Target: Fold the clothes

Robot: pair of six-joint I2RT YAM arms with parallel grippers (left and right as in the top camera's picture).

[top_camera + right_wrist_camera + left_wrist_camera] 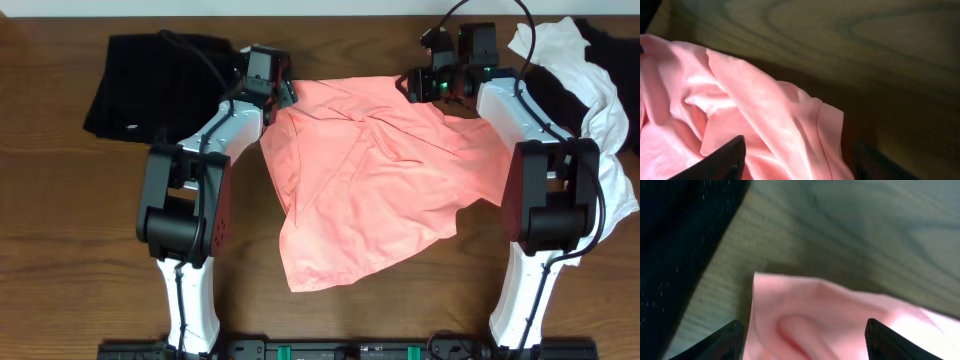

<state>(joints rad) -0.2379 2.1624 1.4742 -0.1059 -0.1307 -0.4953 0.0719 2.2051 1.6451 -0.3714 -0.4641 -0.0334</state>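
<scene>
Left gripper [802, 342], jaws wide, straddles the pink T-shirt [370, 190] at its far-left corner; right gripper [800, 162], jaws apart, straddles its far-right sleeve, likely so both can pinch and spread it.

Four garments, two arms, one table.
The clothes number one salmon-pink T-shirt [370, 190], one white garment [600, 100] and two black ones: the left black garment [135, 85], and the right black garment [612, 45], partly hidden by the white one. There are two robot arms, the left arm [190, 190] and the right arm [545, 190], each with one gripper: the left gripper [805, 335] and the right gripper [797, 155], two dark fingers apiece. One wooden table [60, 230].
</scene>
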